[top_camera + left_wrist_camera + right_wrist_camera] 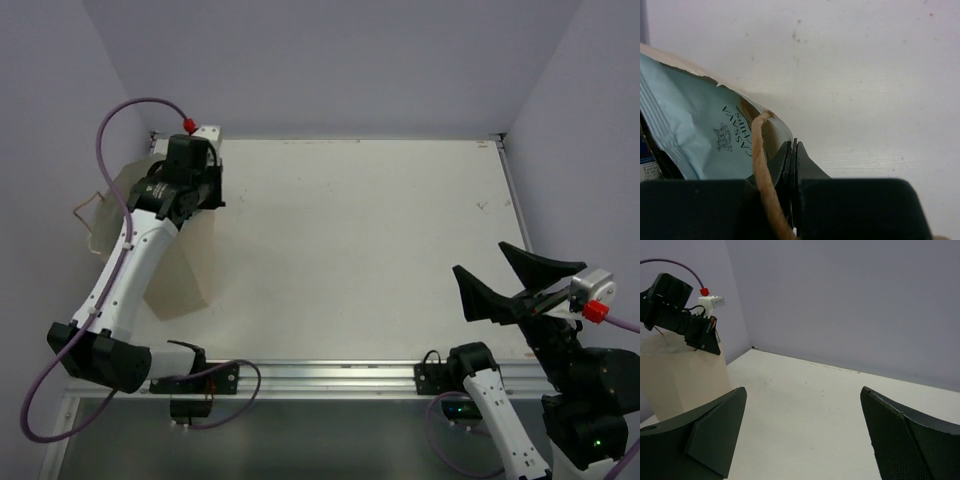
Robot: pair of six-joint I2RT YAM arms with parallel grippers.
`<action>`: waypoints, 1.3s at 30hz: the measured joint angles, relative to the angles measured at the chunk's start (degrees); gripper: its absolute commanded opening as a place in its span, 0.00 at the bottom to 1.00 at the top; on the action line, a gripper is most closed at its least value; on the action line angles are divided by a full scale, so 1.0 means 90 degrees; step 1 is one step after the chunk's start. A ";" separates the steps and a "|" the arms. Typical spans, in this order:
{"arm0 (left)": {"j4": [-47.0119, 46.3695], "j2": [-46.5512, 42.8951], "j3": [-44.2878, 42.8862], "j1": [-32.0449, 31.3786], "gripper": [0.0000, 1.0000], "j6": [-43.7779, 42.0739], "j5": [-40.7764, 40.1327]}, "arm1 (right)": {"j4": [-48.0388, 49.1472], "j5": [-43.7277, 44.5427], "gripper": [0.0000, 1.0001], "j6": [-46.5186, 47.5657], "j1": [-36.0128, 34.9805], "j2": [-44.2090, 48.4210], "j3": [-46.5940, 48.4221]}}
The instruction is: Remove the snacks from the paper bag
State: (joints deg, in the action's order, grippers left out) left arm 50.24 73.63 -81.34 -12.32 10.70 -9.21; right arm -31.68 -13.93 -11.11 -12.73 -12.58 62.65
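The tan paper bag [178,270] stands at the table's left edge, also seen in the right wrist view [680,375]. My left gripper [203,198] is at its top right rim. Seen from the left wrist, the left gripper [794,145] is shut on the bag's thin rim, and a twisted handle [760,160] runs past its left finger. A light blue snack packet [690,115] lies inside against the rim, its corner reaching the jaws. A sliver of a dark blue packet [646,155] shows behind it. My right gripper [482,258] [803,389] hangs open at the near right, holding nothing.
The white table [360,240] spreads to the right of the bag, walled by lilac panels at the back and sides. The bag's other handle [85,205] sticks out past the left table edge. An aluminium rail [330,375] runs along the near edge.
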 measured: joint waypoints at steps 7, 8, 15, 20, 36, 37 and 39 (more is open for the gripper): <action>-0.0277 0.0782 -0.0644 -0.2123 0.00 0.0097 0.0282 | -0.0002 0.0112 0.99 0.0019 0.0000 0.0119 0.0000; -0.0335 0.0818 -0.0663 -0.2312 0.00 0.0112 0.0291 | 0.0000 0.0121 0.99 0.0024 0.0000 0.0126 0.0000; -0.0559 0.0903 -0.0709 -0.3470 0.47 0.0342 0.0323 | -0.0005 0.0143 0.99 0.0027 0.0000 0.0126 0.0000; -0.0471 0.0884 -0.0903 -0.3592 0.98 0.0457 0.0151 | -0.0005 0.0138 0.99 0.0027 0.0000 0.0126 0.0000; 0.0231 -0.0066 -0.2744 -0.3538 1.00 0.0350 -0.0328 | -0.0053 0.0175 0.99 0.0068 0.0000 0.0126 0.0002; 0.0267 -0.0143 -0.2747 -0.3432 1.00 0.0350 -0.0437 | -0.0056 0.0219 0.99 0.0068 -0.0002 0.0121 0.0002; 0.0347 -0.0260 -0.2739 -0.2982 1.00 0.0296 -0.0585 | -0.0066 0.0270 0.99 0.0068 0.0000 0.0104 0.0005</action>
State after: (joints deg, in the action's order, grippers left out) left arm 53.36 71.29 -106.00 -39.16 13.37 -14.48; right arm -32.27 -11.51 -10.50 -12.73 -11.64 62.70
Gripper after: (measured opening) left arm 0.996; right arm 0.990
